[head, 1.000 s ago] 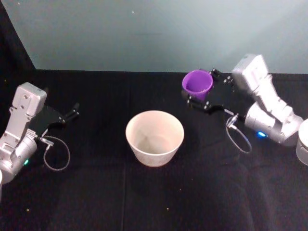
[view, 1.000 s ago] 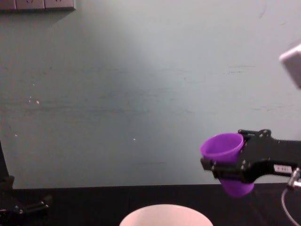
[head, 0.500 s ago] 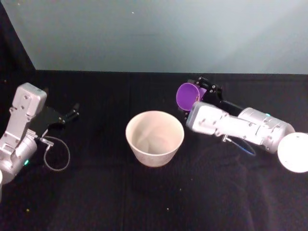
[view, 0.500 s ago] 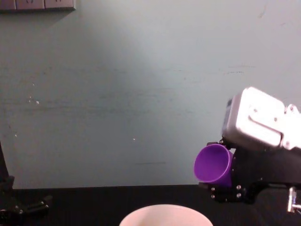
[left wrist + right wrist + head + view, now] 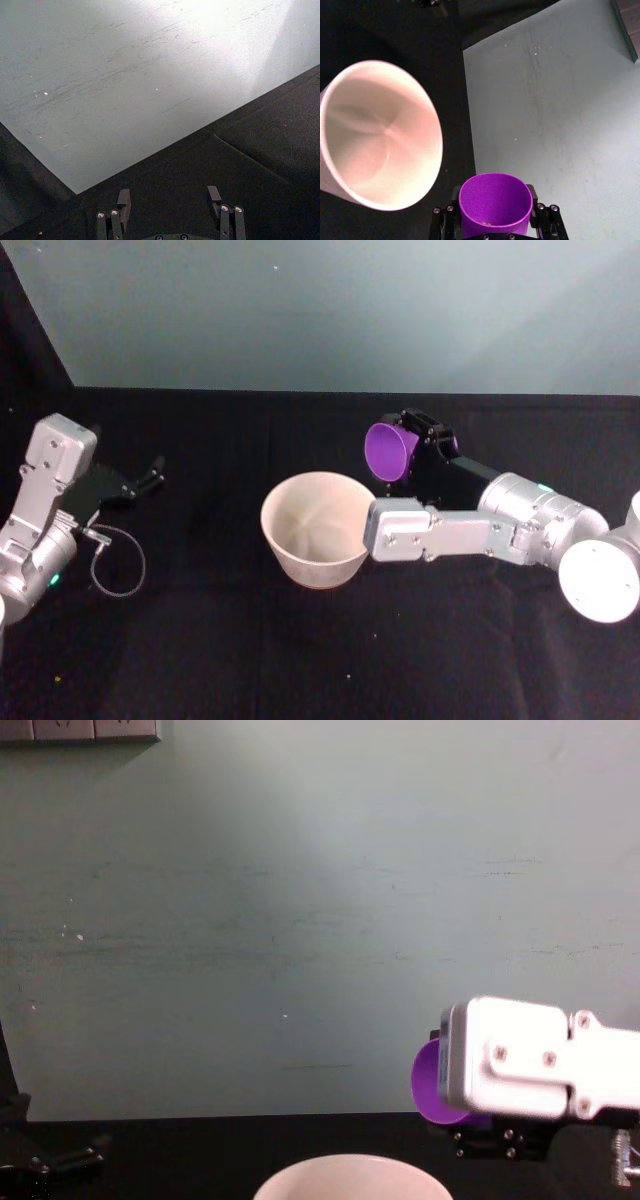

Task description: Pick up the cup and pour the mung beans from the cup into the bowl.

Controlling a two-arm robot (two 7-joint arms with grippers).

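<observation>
The purple cup hangs tipped on its side, just right of and above the bowl's rim, with its mouth turned toward the whitish bowl. My right gripper is shut on the cup. The right wrist view looks into the cup: a few small specks lie low inside it, and the bowl beside it looks bare inside. In the chest view the cup peeks out from behind my right arm's white link, above the bowl's rim. My left gripper rests open at the table's left, its fingers apart over black cloth.
Black cloth covers the table, and a pale green wall stands close behind it. A few tiny specks lie on the cloth in front of the bowl. A cable loop hangs from my left arm.
My right wrist has rolled, tipping the cup from upright onto its side with its mouth toward the bowl. The cup has shifted slightly left toward the bowl. The left arm has not moved.
</observation>
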